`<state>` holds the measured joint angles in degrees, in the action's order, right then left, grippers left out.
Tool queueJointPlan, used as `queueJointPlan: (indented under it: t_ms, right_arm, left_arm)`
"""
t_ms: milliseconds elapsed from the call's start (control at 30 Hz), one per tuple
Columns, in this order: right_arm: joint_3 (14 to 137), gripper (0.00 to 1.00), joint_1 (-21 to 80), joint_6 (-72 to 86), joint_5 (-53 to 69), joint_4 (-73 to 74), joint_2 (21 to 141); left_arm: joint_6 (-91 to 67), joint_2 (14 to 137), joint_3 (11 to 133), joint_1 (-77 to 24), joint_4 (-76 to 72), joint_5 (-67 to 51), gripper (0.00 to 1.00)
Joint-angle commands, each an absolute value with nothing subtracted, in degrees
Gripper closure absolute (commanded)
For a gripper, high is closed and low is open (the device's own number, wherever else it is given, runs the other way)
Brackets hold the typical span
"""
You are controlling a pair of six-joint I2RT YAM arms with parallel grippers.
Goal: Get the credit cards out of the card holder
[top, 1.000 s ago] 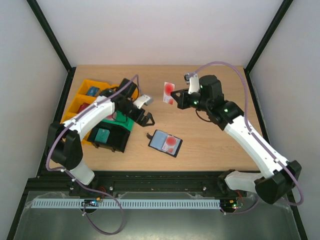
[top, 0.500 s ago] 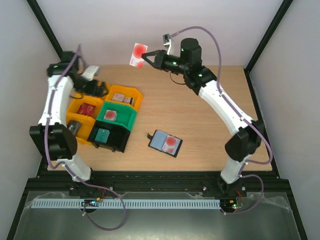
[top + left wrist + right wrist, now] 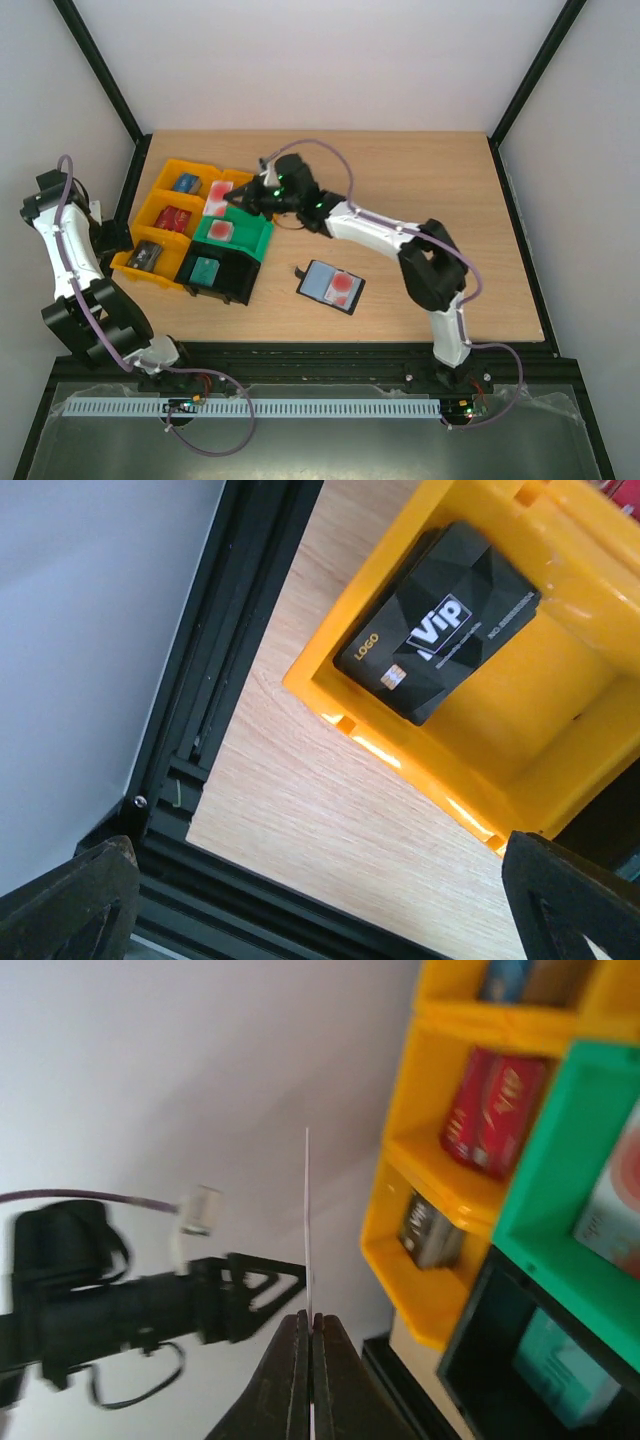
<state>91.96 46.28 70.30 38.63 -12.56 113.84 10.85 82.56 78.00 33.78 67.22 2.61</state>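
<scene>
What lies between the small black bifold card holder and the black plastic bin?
Bare wooden table only, between black card holder and black plastic bin; top view shows it.

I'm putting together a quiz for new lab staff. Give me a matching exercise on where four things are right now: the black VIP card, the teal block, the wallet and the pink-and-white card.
Things:
1. black VIP card
2. teal block
3. wallet
4. pink-and-white card

Places:
A. lying open on the table
B. pinched in the right gripper
C. in a yellow bin
D. in the black bin

Pairs: 1-C, 2-D, 3-A, 4-B.
</scene>
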Motion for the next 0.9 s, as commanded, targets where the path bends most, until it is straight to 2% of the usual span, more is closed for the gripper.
queueJointPlan:
  t_ms: [0, 167, 433, 567, 800, 867]
  right_arm:
    - [92.26, 0.98, 49.07, 75.22, 35.46, -16.99, 119.91]
    - [93.60, 0.98, 50.27, 78.48, 33.04, -19.52, 126.11]
    - [96.29, 0.98, 50.20, 78.51, 28.63, -14.33, 133.44]
    - [105.46, 0.98, 49.94, 76.33, 29.31, -7.78, 139.54]
    - [110.28, 0.98, 49.98, 74.88, 28.11, -5.43, 143.16]
    - [111.92, 0.95, 50.17, 73.90, 27.82, -2.73, 143.86]
  left_arm:
    - [9.03, 82.33, 76.39, 34.35, 65.63, 4.57, 0.01]
    - [9.25, 81.92, 77.42, 34.45, 66.48, 4.01, 0.01]
    - [9.23, 81.70, 73.82, 34.45, 64.29, 4.43, 0.01]
    - [10.01, 81.31, 73.19, 34.45, 64.29, 2.52, 0.01]
    - [9.94, 82.10, 73.26, 34.45, 63.24, 2.51, 0.01]
    - [10.01, 81.94, 73.14, 34.45, 63.19, 2.31, 0.01]
